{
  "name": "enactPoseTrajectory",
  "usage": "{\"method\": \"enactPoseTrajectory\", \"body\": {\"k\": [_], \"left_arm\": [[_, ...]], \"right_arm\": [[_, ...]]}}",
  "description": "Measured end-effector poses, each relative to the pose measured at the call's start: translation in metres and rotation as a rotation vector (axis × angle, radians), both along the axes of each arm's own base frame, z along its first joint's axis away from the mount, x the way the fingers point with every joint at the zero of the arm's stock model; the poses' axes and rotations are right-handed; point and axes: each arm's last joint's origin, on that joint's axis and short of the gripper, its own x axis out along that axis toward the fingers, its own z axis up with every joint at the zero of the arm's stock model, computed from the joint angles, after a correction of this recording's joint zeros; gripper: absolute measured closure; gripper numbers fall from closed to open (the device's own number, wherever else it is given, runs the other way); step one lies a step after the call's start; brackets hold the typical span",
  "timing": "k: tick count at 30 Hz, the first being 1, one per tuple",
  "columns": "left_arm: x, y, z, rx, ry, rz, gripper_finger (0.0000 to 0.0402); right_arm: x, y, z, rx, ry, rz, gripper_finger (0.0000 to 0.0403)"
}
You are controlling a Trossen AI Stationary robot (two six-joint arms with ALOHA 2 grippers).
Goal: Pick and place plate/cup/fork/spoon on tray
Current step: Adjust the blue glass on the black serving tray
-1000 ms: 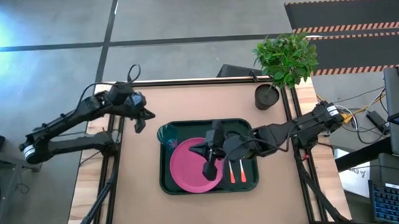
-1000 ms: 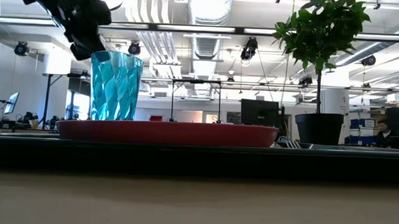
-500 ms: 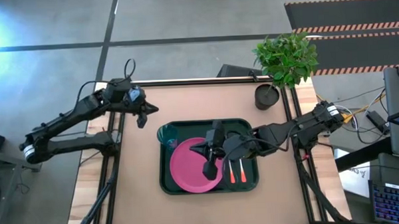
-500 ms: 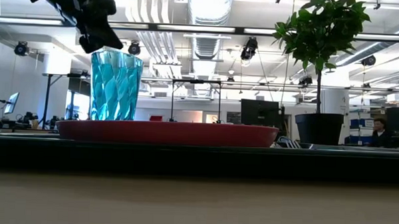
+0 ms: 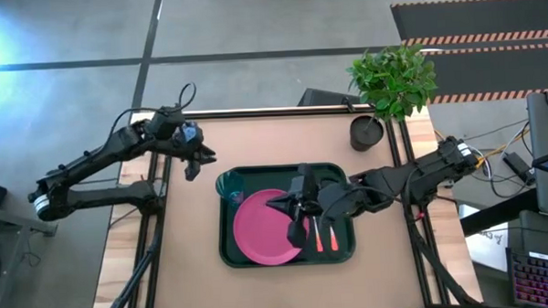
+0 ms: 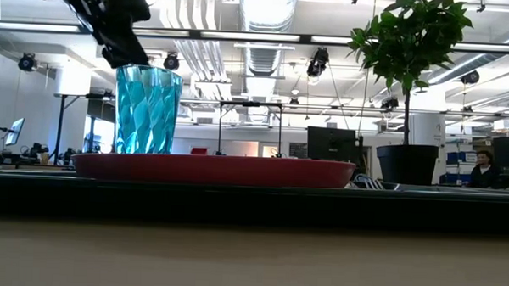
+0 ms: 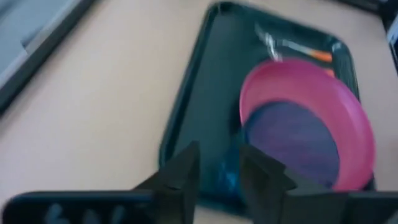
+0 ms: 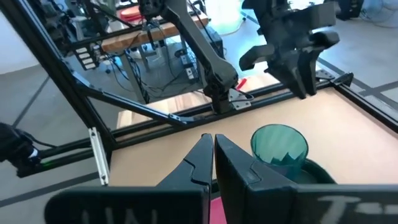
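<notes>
A tan, matte surface [image 5: 186, 258] fills the middle of the high view, with grey concrete floor around it and an open workshop with ceiling lights behind it in the low view. On it lies the tray [image 5: 230, 254], a dark green plastic rectangle with rounded corners and a raised rim. The round, flat pink plate [image 5: 261, 227] covers most of the tray's middle, and in the low view its rim shows as a long red band [image 6: 211, 169]. The left arm reaches over the surface's far left corner, and the left end effector [image 5: 192, 164] hangs above bare surface just off the tray's far-left corner with its fingers parted and nothing between them. The right arm stretches in from the right across the tray; the right end effector [image 5: 298, 233] hovers over the plate's right edge, and in its wrist view its fingers [image 8: 205, 163] are pressed together, empty. A small potted plant [image 5: 392, 81] stands at the far right corner in a dark round pot. The cup [image 5: 230, 185], a teal translucent ribbed tumbler, stands upright in the tray's far-left corner, touching or just beside the plate, near the left end effector. Just right of the right end effector, on the tray's right strip, lie the spoon [image 5: 317, 237] and the fork [image 5: 332, 235], side by side with orange-red plastic handles; which is which cannot be told for sure.
</notes>
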Motion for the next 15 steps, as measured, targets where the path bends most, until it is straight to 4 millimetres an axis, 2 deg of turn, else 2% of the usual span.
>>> {"method": "enactPoseTrajectory", "body": {"k": [5, 11, 15], "left_arm": [[-0.003, -0.006, 0.011, -0.069, 0.120, -0.029, 0.0270], [0.007, -0.011, 0.020, -0.095, 0.190, -0.096, 0.0265], [0.021, -0.011, 0.016, -0.094, 0.221, -0.131, 0.0265]], "right_arm": [[-0.011, 0.000, 0.007, -0.005, 0.010, 0.011, 0.0394], [-0.017, -0.001, 0.013, -0.015, -0.001, 0.020, 0.0394], [-0.023, -0.001, 0.019, -0.031, -0.017, 0.033, 0.0394]]}}
